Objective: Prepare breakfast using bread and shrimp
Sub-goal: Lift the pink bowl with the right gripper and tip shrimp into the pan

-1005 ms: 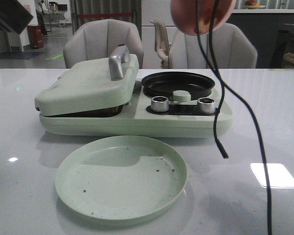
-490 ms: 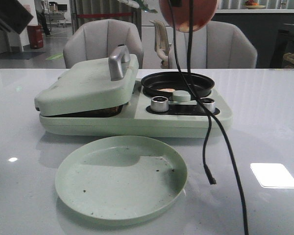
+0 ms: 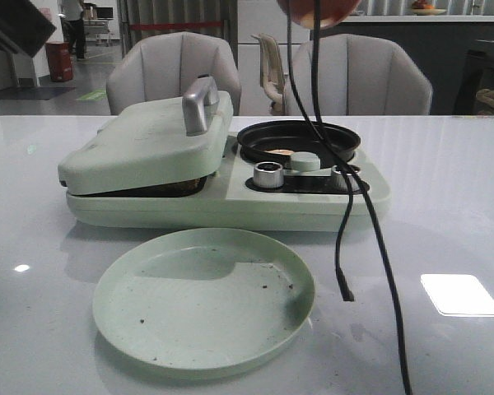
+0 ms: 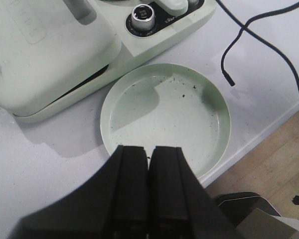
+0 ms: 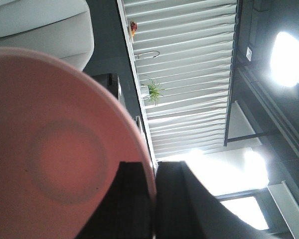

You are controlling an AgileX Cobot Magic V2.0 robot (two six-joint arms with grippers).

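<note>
The white table [image 3: 58,271] is seen to carry a pale green breakfast maker [image 3: 230,177], whose hinged lid [image 3: 144,148] is lowered over something dark; whether bread lies beneath it cannot be told. A round black pan [image 3: 300,140] is set into the maker's other half, and a pale orange-pink piece, taken to be shrimp [image 3: 281,152], is seen lying inside it, directly below the raised right fingers. Two metal knobs [image 3: 268,174] are mounted in front of the pan.

A round green plate [image 3: 204,298] with dark crumbs is placed on the table just in front of the maker. In the left wrist view the plate [image 4: 165,115] is found just beyond the fingertips of the left gripper [image 4: 149,199], whose dark fingers are pressed together with nothing between them.

A pink bowl [image 3: 317,10] is held high above the pan, and its underside is turned to the right wrist camera. The bowl's rim [image 5: 139,144] is pinched between the fingers of the right gripper [image 5: 154,199]. Black cables [image 3: 346,206] are seen hanging down in front of the maker.
</note>
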